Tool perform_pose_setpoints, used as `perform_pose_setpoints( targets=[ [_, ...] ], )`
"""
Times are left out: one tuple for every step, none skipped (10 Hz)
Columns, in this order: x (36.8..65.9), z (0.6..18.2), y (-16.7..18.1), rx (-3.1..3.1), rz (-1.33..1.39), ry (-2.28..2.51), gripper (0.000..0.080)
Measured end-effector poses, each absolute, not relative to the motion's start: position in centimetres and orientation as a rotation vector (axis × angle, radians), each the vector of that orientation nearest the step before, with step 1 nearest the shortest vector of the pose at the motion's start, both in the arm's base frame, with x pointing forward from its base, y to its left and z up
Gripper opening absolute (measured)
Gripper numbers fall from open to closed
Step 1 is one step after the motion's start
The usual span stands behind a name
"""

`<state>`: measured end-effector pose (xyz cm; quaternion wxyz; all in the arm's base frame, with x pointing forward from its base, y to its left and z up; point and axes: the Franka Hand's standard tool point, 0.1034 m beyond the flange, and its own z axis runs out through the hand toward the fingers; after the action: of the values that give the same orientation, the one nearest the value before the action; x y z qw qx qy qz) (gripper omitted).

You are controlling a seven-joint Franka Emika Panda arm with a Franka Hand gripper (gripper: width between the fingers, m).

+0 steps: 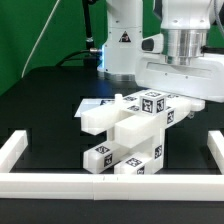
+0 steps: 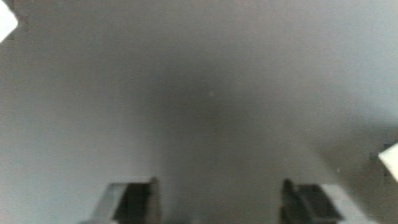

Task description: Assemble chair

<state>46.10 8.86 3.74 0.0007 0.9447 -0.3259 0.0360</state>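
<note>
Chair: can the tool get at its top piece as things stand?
Likely yes. The tool is down at the right end of the chair's top piece, jaws apart, nothing else in the way. Wrist view is a close grey blur, so contact is unclear.

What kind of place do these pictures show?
Probably a robotics lab bench: a robot arm over a black table fenced by white border bars, and tagged white chair parts.

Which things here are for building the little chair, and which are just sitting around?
For the job:
- the chair, half built
- the claw

Just sitting around:
- the white border bars
- the black table
</note>
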Motion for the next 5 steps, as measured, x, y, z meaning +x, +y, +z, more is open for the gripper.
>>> perform_pose_setpoints(
  targets=[
    [45.7, 3.6, 8.3, 2.979, 0.076, -0.969, 0.0425],
    [45.3, 3.5, 7.7, 2.993, 0.038, -0.916, 0.0587],
    [45.1, 3.5, 7.3, 3.002, 0.019, -0.880, 0.0630],
    [44.8, 3.4, 6.8, 3.012, 0.010, -0.837, 0.0630],
    [44.5, 3.4, 6.2, 3.021, 0.002, -0.795, 0.0646]
  ],
)
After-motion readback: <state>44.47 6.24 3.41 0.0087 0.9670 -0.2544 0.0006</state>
